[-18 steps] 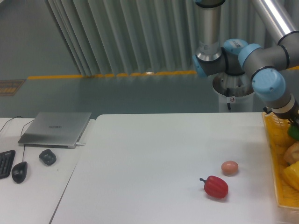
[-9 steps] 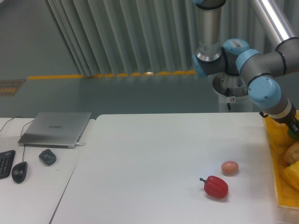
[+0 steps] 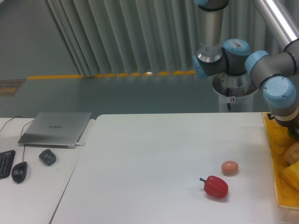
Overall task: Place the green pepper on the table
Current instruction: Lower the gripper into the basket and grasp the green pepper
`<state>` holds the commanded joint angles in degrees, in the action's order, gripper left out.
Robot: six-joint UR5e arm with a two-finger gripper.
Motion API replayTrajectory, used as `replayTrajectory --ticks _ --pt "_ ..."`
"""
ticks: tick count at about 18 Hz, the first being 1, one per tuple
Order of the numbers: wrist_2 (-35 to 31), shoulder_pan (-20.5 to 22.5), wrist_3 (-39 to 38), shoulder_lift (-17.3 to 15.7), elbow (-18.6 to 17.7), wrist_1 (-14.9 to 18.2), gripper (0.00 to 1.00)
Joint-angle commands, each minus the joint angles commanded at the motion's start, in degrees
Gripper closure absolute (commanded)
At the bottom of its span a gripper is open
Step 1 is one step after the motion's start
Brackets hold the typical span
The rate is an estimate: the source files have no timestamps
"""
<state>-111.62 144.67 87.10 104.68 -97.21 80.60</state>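
Pepper (image 3: pixel 216 186) on table (image 3: pixel 154 158), egg (image 3: pixel 229 167) just behind.

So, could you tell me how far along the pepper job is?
Nothing looks done: only the red pepper and a small round pinkish item lie on the table. The arm is over the yellow basket; its gripper is partly out of view and no green pepper is clearly visible. Everything remains.

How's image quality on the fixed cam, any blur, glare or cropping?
Fixed camera: soft overall, with a greenish cast. Red pepper casts a faint shadow on the table. Bright glare on the metal pole top right. Yellow basket is cropped at the right edge, and the gripper is partly out of frame.
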Motion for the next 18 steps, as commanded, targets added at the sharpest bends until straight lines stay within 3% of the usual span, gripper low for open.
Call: replayTrajectory --ticks 10,18 --pt "-2.5 -0.4 14.8 0.2 -0.3 0.4 0.0" --pt "-8.4 -0.6 26.0 0.7 -1.4 1.4 0.0"
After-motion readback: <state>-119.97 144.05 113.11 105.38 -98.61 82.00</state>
